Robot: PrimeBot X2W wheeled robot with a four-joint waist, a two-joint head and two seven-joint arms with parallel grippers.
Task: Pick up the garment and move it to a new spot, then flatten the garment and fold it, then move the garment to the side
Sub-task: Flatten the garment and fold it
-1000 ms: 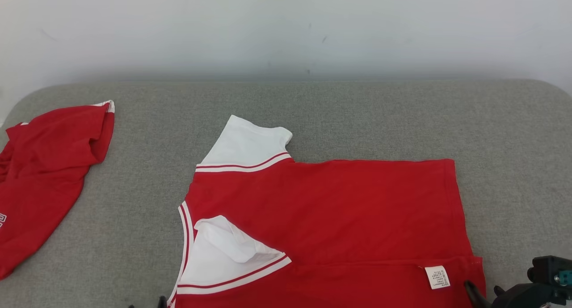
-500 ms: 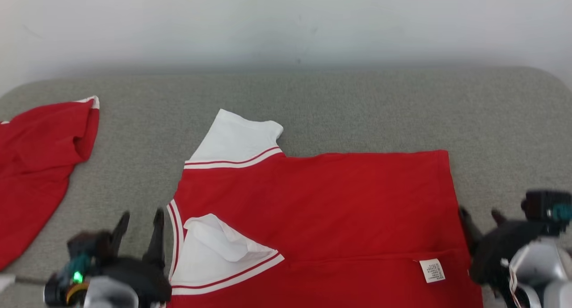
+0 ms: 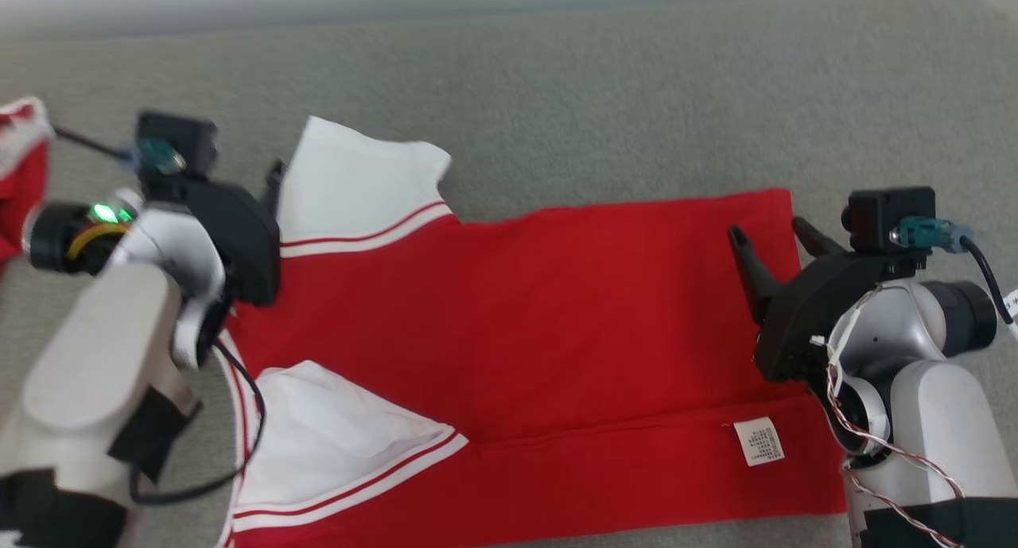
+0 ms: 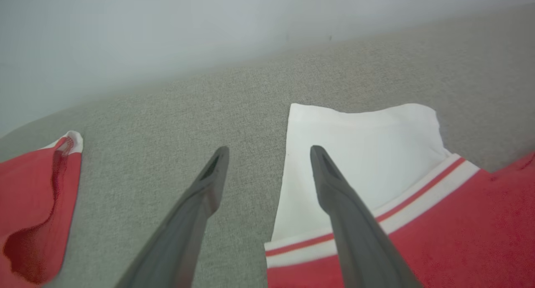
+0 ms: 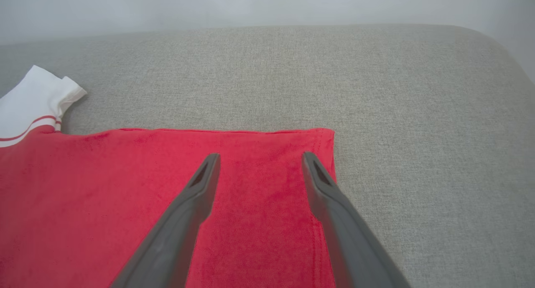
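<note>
Left end effector (image 4: 268, 150): released, jaws spread wide, nothing grasped. It is hung low over the outer edge of the far white sleeve (image 4: 359, 154), one finger above the sleeve cloth, the other above bare tabletop (image 4: 167, 125). Contact with the cloth is not made. This straddling pose is judged to be a set-up for pinching the sleeve edge.

Right end effector (image 5: 260, 155): also released, empty. Both fingers are poised above the red body cloth just inside the far hem corner (image 5: 326, 137), likely so that this corner can be taken at the same time as the sleeve end.

The red T-shirt (image 3: 557, 309) is laid flat, lengthwise across the middle of the grey fabric-covered tabletop, collar end toward the left arm, hem toward the right arm. The near white sleeve (image 3: 334, 437) is seen lying in over the body. A strip along the near edge appears turned over, with a care label (image 3: 758, 441) exposed, so folding is judged to be begun and not finished. The two arms are placed at opposite ends of the far long edge, apparently for folding that edge toward the robot.

A second red garment (image 4: 33, 204) is lying well apart, at the far left, untouched. A pale wall (image 5: 250, 3) is behind.
</note>
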